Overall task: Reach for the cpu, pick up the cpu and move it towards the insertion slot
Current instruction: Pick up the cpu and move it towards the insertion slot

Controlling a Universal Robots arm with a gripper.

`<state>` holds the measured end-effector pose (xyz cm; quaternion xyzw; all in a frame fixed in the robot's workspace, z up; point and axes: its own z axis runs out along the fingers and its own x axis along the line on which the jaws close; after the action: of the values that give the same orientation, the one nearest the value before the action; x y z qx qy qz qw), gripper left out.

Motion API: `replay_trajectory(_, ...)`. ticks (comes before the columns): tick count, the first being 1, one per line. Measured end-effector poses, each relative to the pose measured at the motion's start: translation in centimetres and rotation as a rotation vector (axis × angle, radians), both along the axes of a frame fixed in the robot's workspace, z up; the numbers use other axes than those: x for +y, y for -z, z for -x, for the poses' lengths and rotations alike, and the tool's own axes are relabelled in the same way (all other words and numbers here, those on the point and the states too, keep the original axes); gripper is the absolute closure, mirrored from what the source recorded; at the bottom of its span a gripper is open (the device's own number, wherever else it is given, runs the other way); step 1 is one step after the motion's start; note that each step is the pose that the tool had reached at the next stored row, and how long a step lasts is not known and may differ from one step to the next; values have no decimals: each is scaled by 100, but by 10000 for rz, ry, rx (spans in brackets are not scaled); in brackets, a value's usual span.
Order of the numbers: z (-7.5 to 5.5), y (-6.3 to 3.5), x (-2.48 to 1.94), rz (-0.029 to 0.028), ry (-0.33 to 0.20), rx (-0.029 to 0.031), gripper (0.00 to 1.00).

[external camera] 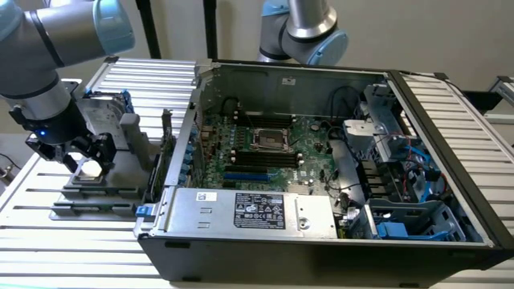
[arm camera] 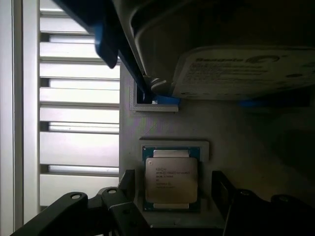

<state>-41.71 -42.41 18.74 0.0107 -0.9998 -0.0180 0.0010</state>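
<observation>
Slatted metal table (external camera: pixel 48 241): the cpu (arm camera: pixel 171 181) lies flat in a grey fixture (external camera: pixel 127 176) at nine o'clock from the computer case (external camera: pixel 321 260), exterior view, directly beneath the gripper (external camera: pixel 83 161); its released jaws flank it, grasping nothing.

The gripper (external camera: pixel 83 161) hides part of the cpu (external camera: pixel 88 173) in the exterior view. The cpu's print is too small to read; the picture's edge cuts off the hard drive (arm camera: pixel 236 73).

cpu (arm camera: pixel 171 181) on holder (external camera: pixel 120 180), insertion slot (external camera: pixel 270 138) inside case (external camera: pixel 241 256)
</observation>
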Motion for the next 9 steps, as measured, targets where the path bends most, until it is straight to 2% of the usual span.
replay_trajectory(5,0,9,1,-1,1,27,27)
replay_trajectory(9,-2,15,0,-1,0,96,27)
